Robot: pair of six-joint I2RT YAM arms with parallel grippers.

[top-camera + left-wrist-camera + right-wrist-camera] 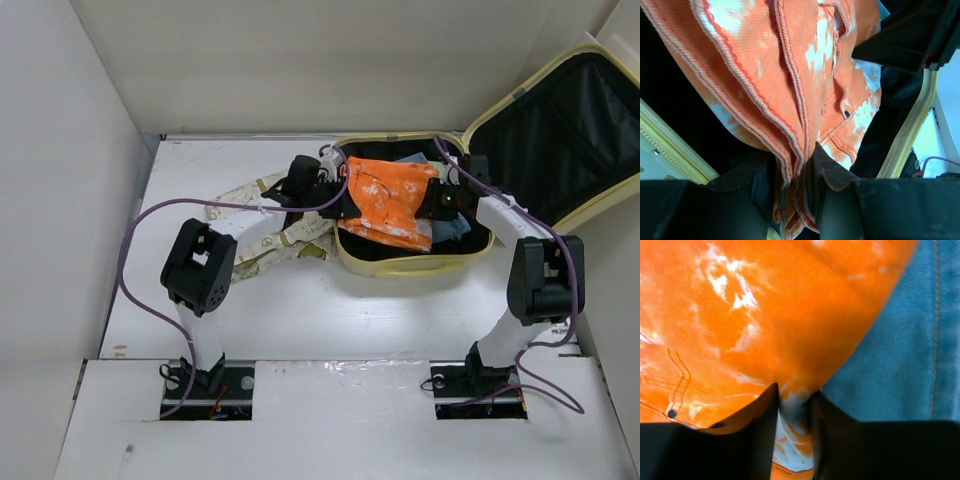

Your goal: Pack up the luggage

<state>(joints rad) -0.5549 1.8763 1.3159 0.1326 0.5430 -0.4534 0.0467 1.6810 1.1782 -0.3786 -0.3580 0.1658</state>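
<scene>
The luggage (400,268) is a pale yellow suitcase lying open at the back right of the table, its black-lined lid (560,140) propped up to the right. An orange garment with white blotches (390,200) is stretched over its open half. My left gripper (335,200) is at the garment's left end, and in the left wrist view it (797,165) is shut on bunched orange seams (790,75). My right gripper (432,205) is at the garment's right end. Its own view shows it (794,400) shut on a fold of that orange cloth (765,315).
Blue denim (900,355) lies in the suitcase under the garment, at its right side (455,228). A cream patterned cloth (270,245) is spread on the table left of the suitcase, under the left arm. White walls close in the table's left and back.
</scene>
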